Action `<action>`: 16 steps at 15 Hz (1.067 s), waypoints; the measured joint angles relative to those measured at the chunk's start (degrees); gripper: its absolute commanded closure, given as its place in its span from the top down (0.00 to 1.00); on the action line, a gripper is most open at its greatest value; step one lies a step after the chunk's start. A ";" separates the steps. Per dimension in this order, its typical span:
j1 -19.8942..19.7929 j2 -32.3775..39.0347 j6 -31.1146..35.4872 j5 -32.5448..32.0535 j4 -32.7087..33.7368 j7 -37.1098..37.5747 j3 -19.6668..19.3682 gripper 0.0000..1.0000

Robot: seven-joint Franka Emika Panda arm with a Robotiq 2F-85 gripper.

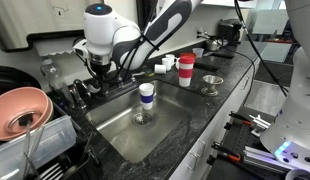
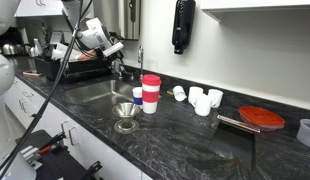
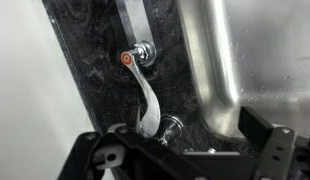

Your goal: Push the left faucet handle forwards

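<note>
Claw (image 3: 180, 158): spread wide, empty, near the spout (image 3: 147, 100).
Handle (image 3: 135, 22): beyond the spout, untouched, on the worktop (image 3: 95, 90).

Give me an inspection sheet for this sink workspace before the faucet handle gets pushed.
Surface: dark stone counter, steel sink.
Job's things: left faucet handle, red-marked, not gripped.
Clutter: red cup, funnel, white cups, cup in sink, pink bowl.
Grippers: pincer open, close to the faucet.
Cables: black leads along the arm.
Surroundings: dish rack.
</note>
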 measured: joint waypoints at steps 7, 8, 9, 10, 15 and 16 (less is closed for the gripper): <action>-0.04 4.72 0.13 -0.06 5.76 0.00 -1.21 1.00; -0.14 5.65 0.28 -0.06 6.64 -0.05 -1.71 1.00; -0.33 6.68 0.58 -0.03 7.59 -0.28 -2.17 1.00; -0.62 7.94 1.15 -0.01 8.74 -0.92 -2.65 1.00; -1.44 13.40 4.40 0.62 14.32 -4.08 -3.01 1.00; -1.44 14.13 4.63 0.95 15.33 -4.72 -2.75 1.00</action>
